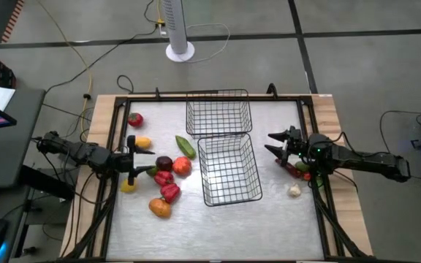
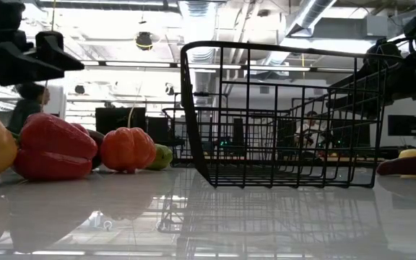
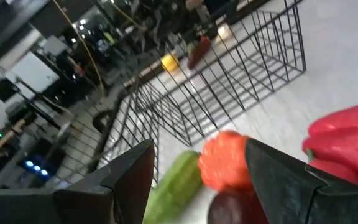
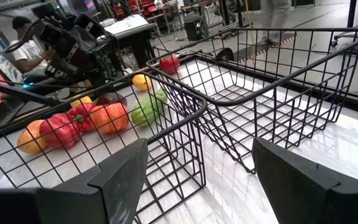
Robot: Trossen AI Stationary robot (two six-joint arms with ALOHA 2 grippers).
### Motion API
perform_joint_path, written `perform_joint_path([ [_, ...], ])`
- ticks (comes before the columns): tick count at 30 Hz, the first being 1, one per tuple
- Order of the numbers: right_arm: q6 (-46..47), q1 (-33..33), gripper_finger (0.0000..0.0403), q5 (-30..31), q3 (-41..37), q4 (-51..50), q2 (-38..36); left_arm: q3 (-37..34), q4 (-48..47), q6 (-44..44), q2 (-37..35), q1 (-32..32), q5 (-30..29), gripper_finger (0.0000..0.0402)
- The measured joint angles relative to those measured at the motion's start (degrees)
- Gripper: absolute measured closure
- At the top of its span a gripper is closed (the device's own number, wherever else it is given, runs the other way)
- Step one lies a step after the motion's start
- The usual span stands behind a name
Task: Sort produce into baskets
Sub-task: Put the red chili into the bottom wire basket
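Observation:
Two black wire baskets stand mid-table, one far (image 1: 218, 112) and one nearer (image 1: 229, 169). Several produce pieces lie left of them: a green piece (image 1: 185, 146), a dark maroon piece (image 1: 164, 163), an orange-red tomato (image 1: 182, 166), red peppers (image 1: 168, 186) and an orange piece (image 1: 159, 208). My left gripper (image 1: 146, 161) is open and empty, just left of the maroon piece. Its wrist view shows the tomato (image 3: 225, 162) and green piece (image 3: 176, 180) ahead of the open fingers. My right gripper (image 1: 272, 143) is open and empty, right of the nearer basket (image 4: 185, 106).
A whitish garlic piece (image 1: 294, 191) and a red-and-green piece (image 1: 300, 170) lie at the right, under my right arm. A red piece (image 1: 135, 120) and a yellow-orange piece (image 1: 142, 143) lie far left. A yellow piece (image 1: 128, 186) lies by my left gripper. A black frame (image 1: 196, 96) borders the table.

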Motion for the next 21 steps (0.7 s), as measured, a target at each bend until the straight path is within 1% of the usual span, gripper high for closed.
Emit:
perform_joint_path([
  [4,0.00,0.02,0.0087,0.00,0.00,-0.01,0.00,0.00,2.78,1.14,0.00,0.00,0.09,0.0163],
  [6,0.01,0.01,0.0087,-0.01,0.00,0.00,0.01,0.01,4.33,-0.67,0.02,0.00,0.41,0.0163],
  [8,0.00,0.00,0.0087,0.00,0.02,-0.01,0.00,0.02,6.81,-6.08,0.00,0.00,3.19,0.0163],
  [11,0.00,0.02,0.0087,0.00,0.02,-0.01,0.00,0.00,10.46,-16.61,0.02,0.00,7.49,0.0163],
  [15,0.40,0.06,0.0087,-0.02,0.02,0.43,0.00,0.02,16.86,-24.99,0.01,0.02,9.00,0.0163],
  [18,4.95,0.09,0.0087,-0.01,0.02,0.64,0.00,0.02,19.64,-30.03,0.00,0.02,9.16,0.0163],
  [21,10.39,0.09,0.0087,-0.02,0.07,0.73,0.00,0.02,20.26,-33.89,0.02,0.02,9.18,0.0163],
])
